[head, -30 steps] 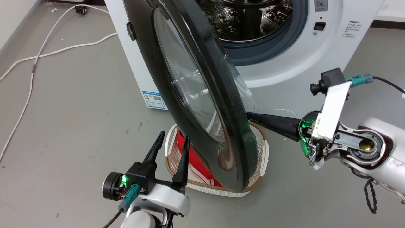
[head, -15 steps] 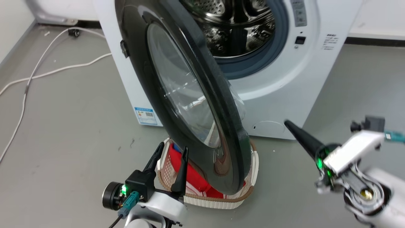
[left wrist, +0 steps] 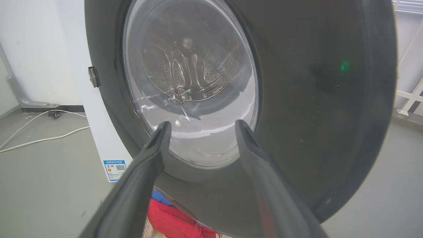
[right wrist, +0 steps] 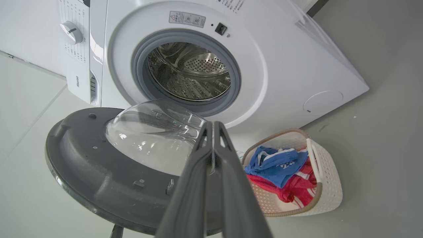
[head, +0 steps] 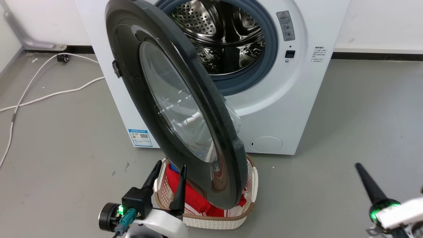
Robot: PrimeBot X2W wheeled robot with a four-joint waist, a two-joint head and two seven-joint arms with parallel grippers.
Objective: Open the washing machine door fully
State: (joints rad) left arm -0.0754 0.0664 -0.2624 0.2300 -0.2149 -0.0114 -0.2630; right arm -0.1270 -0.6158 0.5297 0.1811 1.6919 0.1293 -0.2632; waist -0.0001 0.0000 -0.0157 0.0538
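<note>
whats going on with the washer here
A two-armed robot is working on opening the washing machine door. The door stands swung well out from the washing machine, leaving the steel drum exposed. The left gripper is open, its fingers pointing at the door's outer face; whether they touch it I cannot tell. The right gripper is shut on nothing, off to the side, clear of the door. A laundry basket of clothes sits on the floor beneath the door.

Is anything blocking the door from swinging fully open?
Possibly the robot's own open left gripper, which sits facing the outer face of the large round glossy black washing machine door, on the side it must swing toward. The white woven laundry basket sits under its lower edge; contact cannot be judged.
</note>
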